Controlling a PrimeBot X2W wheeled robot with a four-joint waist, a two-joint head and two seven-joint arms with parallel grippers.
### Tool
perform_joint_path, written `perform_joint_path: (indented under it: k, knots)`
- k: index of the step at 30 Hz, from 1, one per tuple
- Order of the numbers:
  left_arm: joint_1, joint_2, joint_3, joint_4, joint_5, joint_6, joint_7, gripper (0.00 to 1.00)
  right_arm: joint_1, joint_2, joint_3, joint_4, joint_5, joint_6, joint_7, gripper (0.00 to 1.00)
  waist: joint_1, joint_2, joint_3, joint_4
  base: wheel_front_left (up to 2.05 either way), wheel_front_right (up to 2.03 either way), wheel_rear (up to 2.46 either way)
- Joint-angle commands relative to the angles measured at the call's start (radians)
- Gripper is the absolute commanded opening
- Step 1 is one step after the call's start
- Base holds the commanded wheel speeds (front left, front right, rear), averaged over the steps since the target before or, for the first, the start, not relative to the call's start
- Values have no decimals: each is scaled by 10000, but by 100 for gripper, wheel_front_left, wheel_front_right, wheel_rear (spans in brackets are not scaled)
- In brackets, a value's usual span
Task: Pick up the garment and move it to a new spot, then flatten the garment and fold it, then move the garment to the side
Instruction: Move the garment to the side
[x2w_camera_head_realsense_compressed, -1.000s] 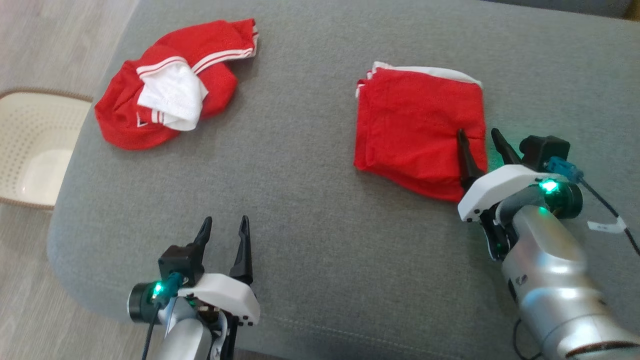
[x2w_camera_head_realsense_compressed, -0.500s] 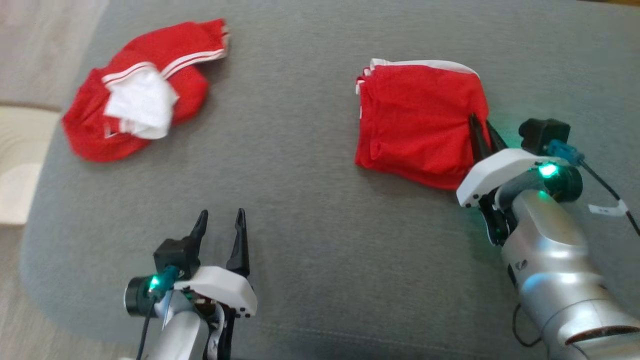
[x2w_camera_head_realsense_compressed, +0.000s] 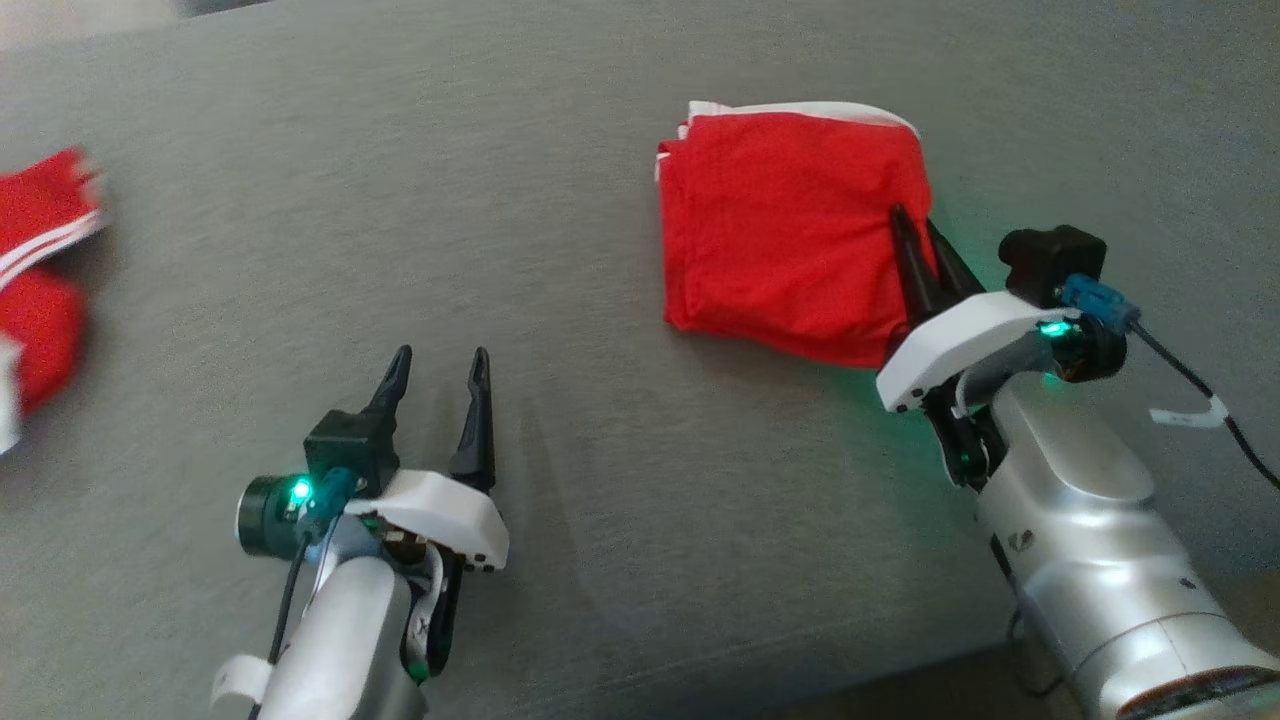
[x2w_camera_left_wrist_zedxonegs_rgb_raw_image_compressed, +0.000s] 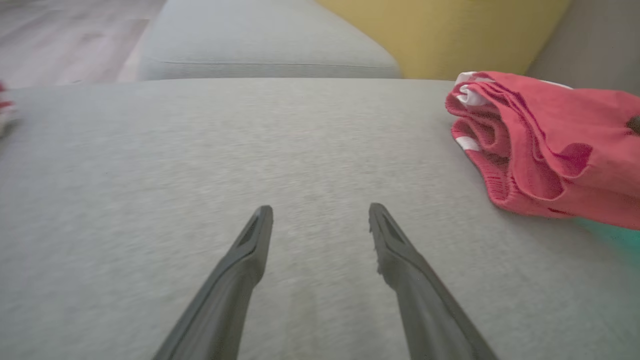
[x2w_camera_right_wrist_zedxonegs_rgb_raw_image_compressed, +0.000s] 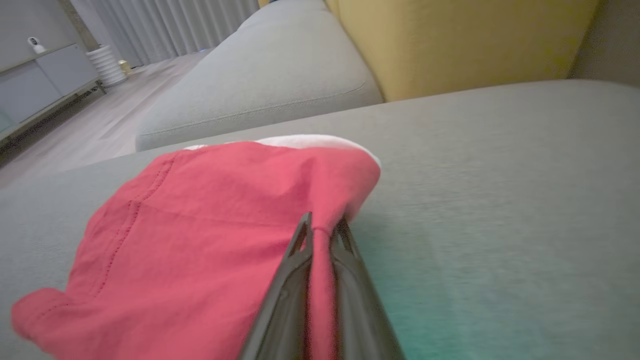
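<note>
Pinching a ridge of red cloth between them, the fingers (x2w_camera_right_wrist_zedxonegs_rgb_raw_image_compressed: 285, 300) of the right gripper (x2w_camera_head_realsense_compressed: 914, 216) are closed on the right-hand edge of the folded red garment (x2w_camera_head_realsense_compressed: 780, 230). That garment lies on the grey sofa cushion (x2w_camera_head_realsense_compressed: 560, 250) in a rough square, with a white layer showing along its far edge. Well to its left, the left gripper (x2w_camera_head_realsense_compressed: 441, 352) has its two dark fingers spread wide over bare cushion, holding nothing. At the left edge of the head view, blurred, lies a second red garment with white stripes (x2w_camera_head_realsense_compressed: 35, 260). A yellow back cushion (x2w_camera_right_wrist_zedxonegs_rgb_raw_image_compressed: 450, 40) stands behind the seat.
</note>
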Motion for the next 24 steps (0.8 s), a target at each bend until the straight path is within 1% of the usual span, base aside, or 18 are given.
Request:
perform_joint_path:
  k: [1,6,9,11,13,14,17,24]
  knots:
    - [-285,114,318,-206,97,-34,-53,100,17,111,194,-367,93,-9,-110,0,0,0,272,-1257,0,0,0]
    - [-459,114,383,-72,328,-222,-53,100,225,112,370,-772,504,-9,-110,0,0,0,473,-2251,0,0,0]
    - [-570,114,376,-27,410,-319,-53,100,300,112,318,-840,502,-9,-110,0,0,0,585,-2550,0,0,0]
    - [-617,114,337,-27,422,-360,-53,100,289,112,214,-823,397,-9,-110,0,0,0,658,-2599,0,0,0]
    - [-652,114,260,-37,435,-399,-53,100,176,112,-4,-760,158,-9,-110,0,0,0,735,-2534,0,0,0]
    - [-674,114,167,-22,468,-434,-53,100,-41,69,-275,-649,-237,-9,-110,0,0,0,820,-2375,0,0,0]
    - [-717,114,133,-10,507,-441,-53,100,-489,-199,-753,-431,-761,-9,-110,0,0,0,943,-1988,0,0,0]
    - [-700,114,264,-192,438,-343,-53,100,-1751,-1584,-2062,668,-2069,-9,-110,0,0,0,1175,-940,0,0,0]
